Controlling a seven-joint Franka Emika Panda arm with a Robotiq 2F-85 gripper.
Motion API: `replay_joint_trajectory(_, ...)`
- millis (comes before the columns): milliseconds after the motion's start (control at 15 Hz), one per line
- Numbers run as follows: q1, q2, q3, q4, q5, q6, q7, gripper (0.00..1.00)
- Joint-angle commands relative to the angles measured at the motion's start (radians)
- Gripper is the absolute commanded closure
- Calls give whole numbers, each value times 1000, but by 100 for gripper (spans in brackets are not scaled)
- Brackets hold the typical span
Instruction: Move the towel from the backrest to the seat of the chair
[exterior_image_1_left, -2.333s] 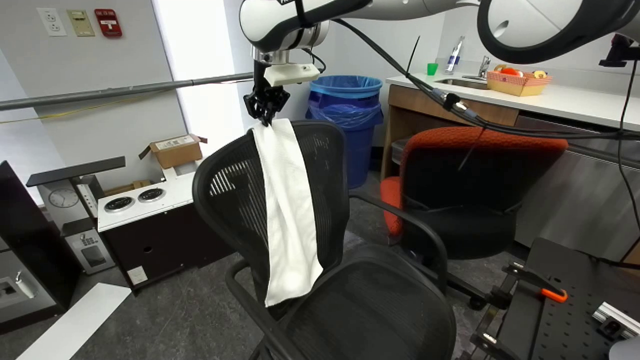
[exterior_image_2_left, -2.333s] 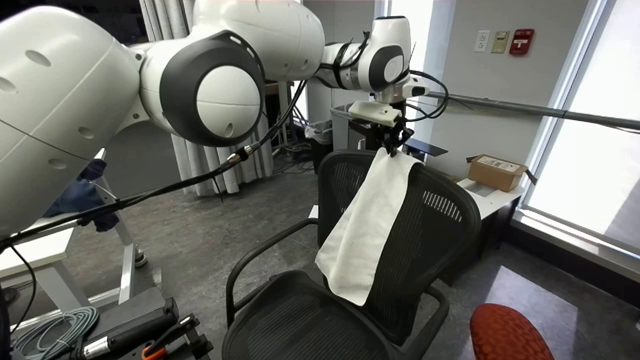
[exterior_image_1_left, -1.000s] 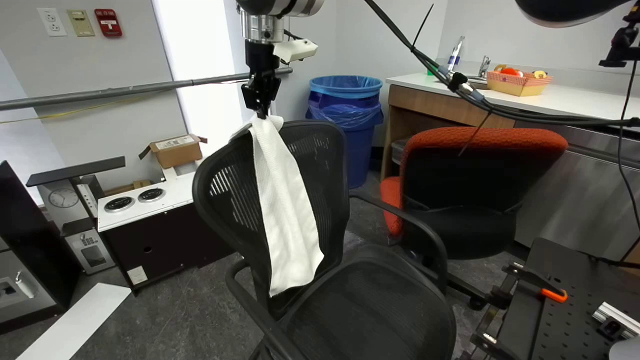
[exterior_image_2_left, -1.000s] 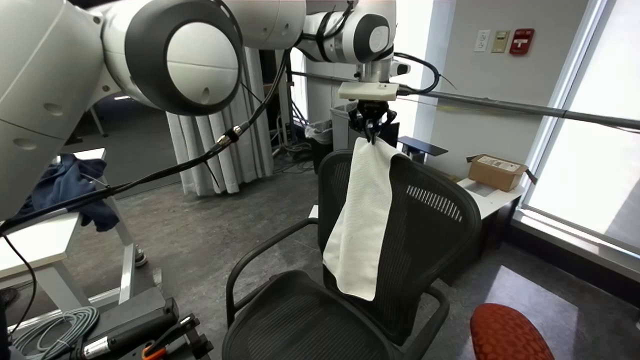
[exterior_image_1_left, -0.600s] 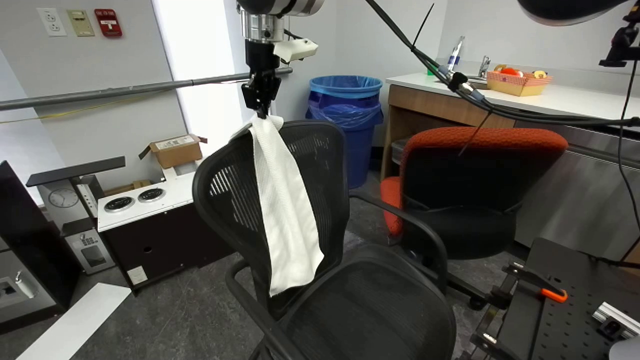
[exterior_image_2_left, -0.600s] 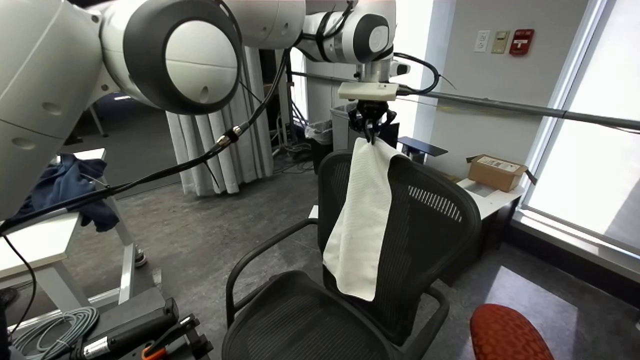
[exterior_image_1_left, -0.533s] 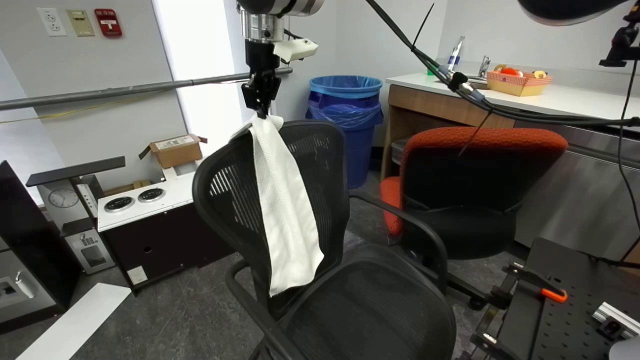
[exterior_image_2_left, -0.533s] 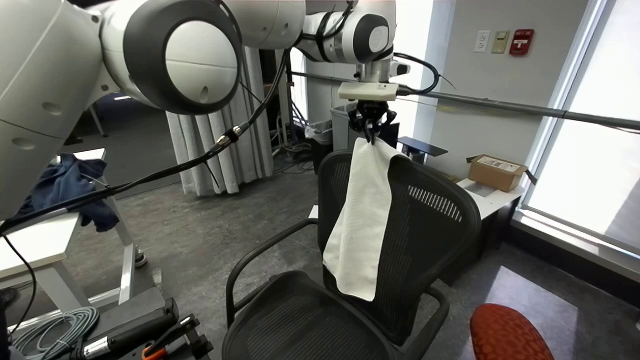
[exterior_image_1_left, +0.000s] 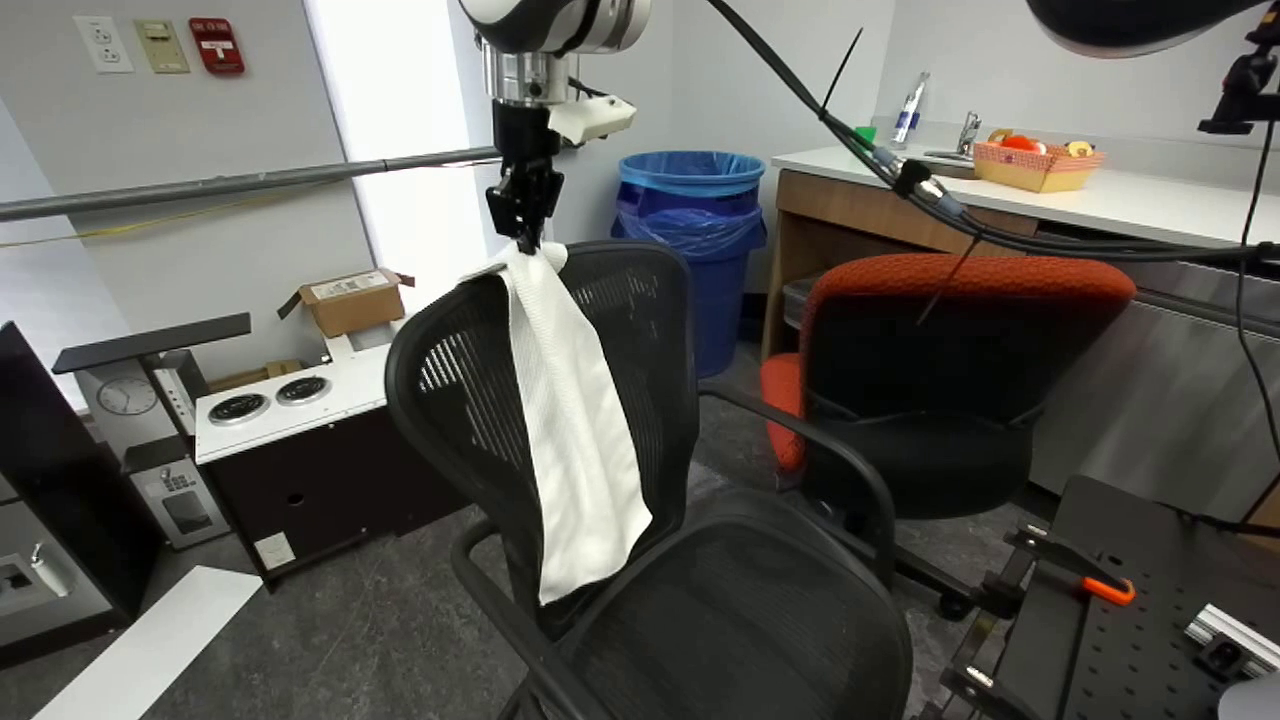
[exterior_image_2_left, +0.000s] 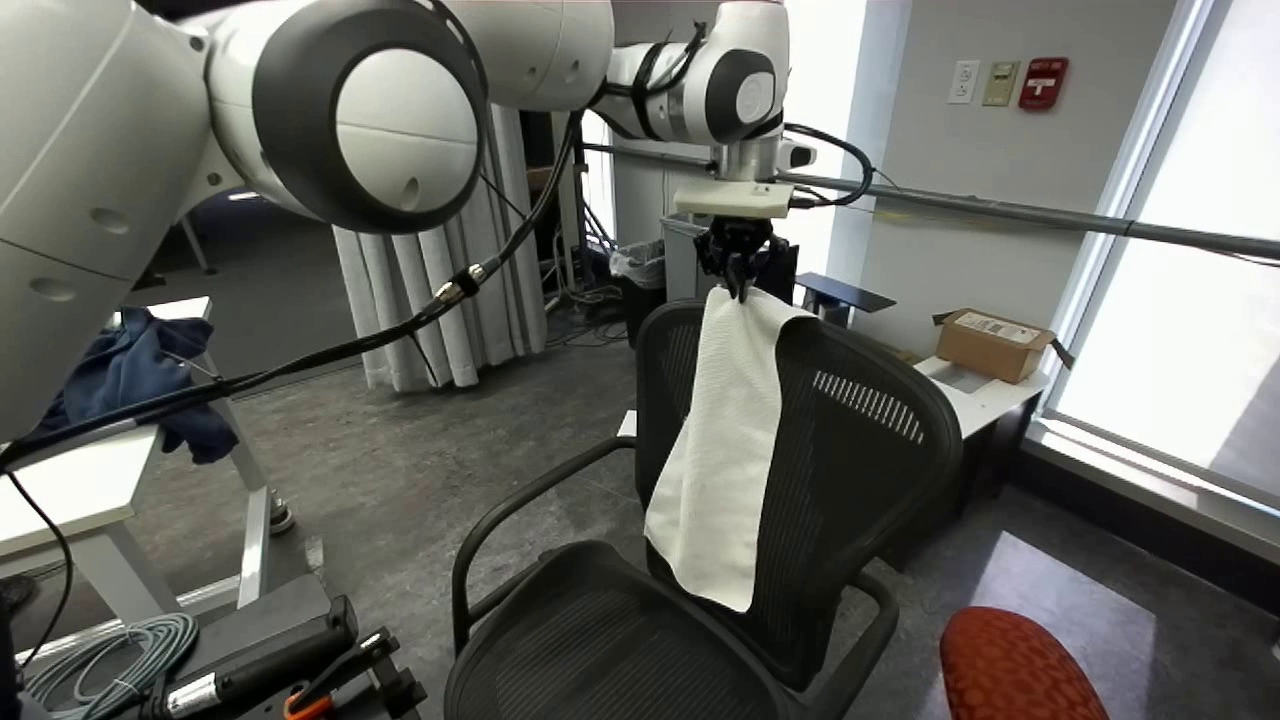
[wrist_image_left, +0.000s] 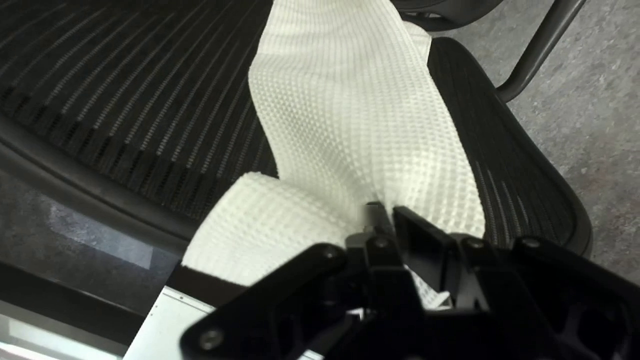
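The white towel (exterior_image_1_left: 585, 450) hangs over the top of the black mesh backrest (exterior_image_1_left: 650, 330) and down its front, its lower end just above the seat (exterior_image_1_left: 740, 620). The towel (exterior_image_2_left: 722, 480), backrest (exterior_image_2_left: 860, 480) and seat (exterior_image_2_left: 610, 640) also show in an exterior view. My gripper (exterior_image_1_left: 528, 246) points down at the backrest's top edge. In the wrist view its fingertips (wrist_image_left: 386, 207) are close together with a pinched fold of the towel (wrist_image_left: 345, 110) between them. A short flap of towel lies to the left of the fingers there. The towel's far end behind the backrest is mostly hidden.
The chair's armrests (exterior_image_1_left: 840, 450) flank the seat. A red-orange chair (exterior_image_1_left: 970, 280) stands beside it, with a blue bin (exterior_image_1_left: 690, 250) behind. A black perforated table (exterior_image_1_left: 1150, 600) with clamps is at the front. A low white-topped unit (exterior_image_1_left: 330, 430) stands behind the backrest.
Since 2.3 s ago my gripper shifted along the backrest's top and rose, bunching and lifting the towel. In the last half second it lowered slightly, and the towel's hanging end dropped a little.
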Motion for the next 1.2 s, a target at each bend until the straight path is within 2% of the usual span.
replay_joint_trajectory(0,-1,-11,15,-134,11,61,-21,97)
replay_joint_trajectory(67,-1,-10,21,-170,12,61,-24,97)
replay_joint_trajectory(200,-20,-53,34,-317,17,81,-57,97)
replay_joint_trajectory(400,-23,-57,21,-462,-6,111,-68,97)
replay_joint_trajectory(667,-36,-62,10,-591,-20,165,-63,97)
replay_joint_trajectory(733,-25,1,12,-484,-15,128,-43,90)
replay_joint_trajectory(1067,-32,-22,12,-542,-15,151,-44,90)
replay_joint_trajectory(1133,-32,-24,12,-543,-15,151,-44,97)
